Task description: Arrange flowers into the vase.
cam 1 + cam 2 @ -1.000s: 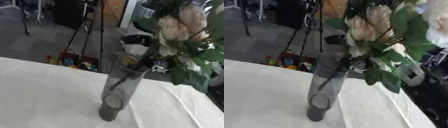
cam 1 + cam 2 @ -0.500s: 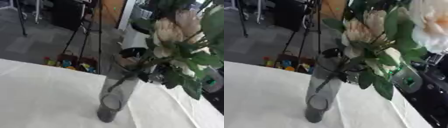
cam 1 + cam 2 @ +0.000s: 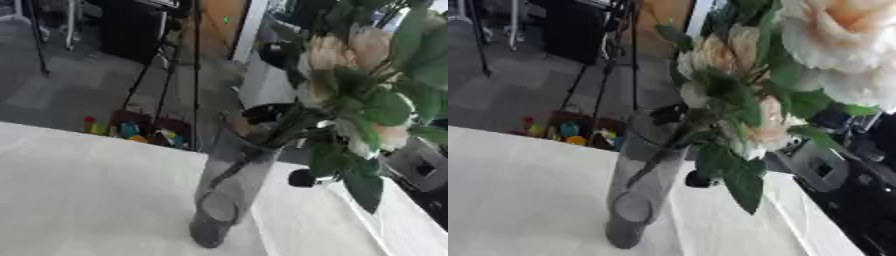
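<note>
A tall smoky glass vase (image 3: 232, 190) stands upright on the white table (image 3: 79, 195). A bunch of pale pink and cream flowers (image 3: 350, 55) with large green leaves leans to the right above it. Its stems (image 3: 241, 167) run down inside the vase. My right hand (image 3: 302, 177) comes in from the right, mostly hidden behind the leaves. Dark fingers (image 3: 262, 112) show at the vase rim and below the leaves, either side of the stems. One big cream bloom (image 3: 842, 30) fills the upper right of the right eye view. My left hand shows in no view.
My right arm with its silver joint (image 3: 824, 167) lies along the table's right edge. Beyond the far table edge are a tripod (image 3: 188, 60) and coloured toys (image 3: 122, 131) on the floor. White table surface stretches left of the vase.
The bunch has sunk a little and shifted slightly left, with its stems deeper in the vase. The whole view has also shifted slightly.
</note>
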